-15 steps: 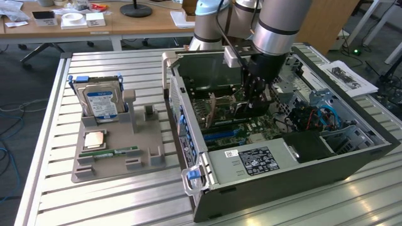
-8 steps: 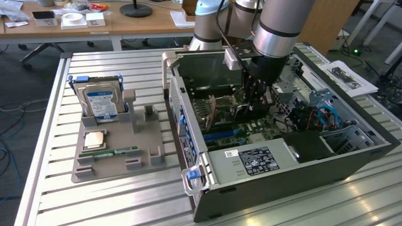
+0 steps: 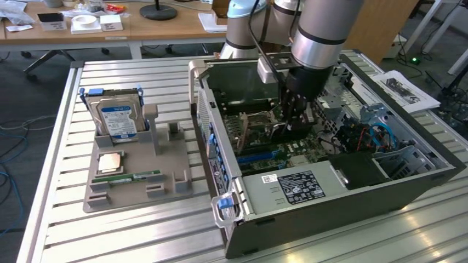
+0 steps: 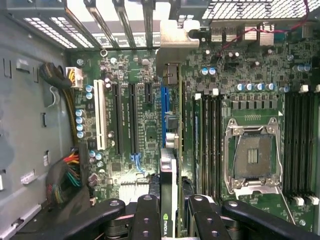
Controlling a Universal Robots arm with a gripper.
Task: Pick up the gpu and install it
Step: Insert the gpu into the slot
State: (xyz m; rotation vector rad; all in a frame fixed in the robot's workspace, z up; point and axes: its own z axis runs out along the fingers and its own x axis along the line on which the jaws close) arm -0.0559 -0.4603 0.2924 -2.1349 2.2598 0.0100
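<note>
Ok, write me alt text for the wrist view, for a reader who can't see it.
The gripper holds the gpu edge-on between its fingers, above the green motherboard inside a computer case. The card runs alongside a blue expansion slot, and an empty CPU socket sits off to one side.

Shiny ribbed metal bench [image 3: 131, 87], matt dark-grey computer case [image 3: 380, 203]
On the gpu [image 4: 168, 170], a dull silvery metal bracket; gripper [image 4: 172, 200] matt black.
</note>
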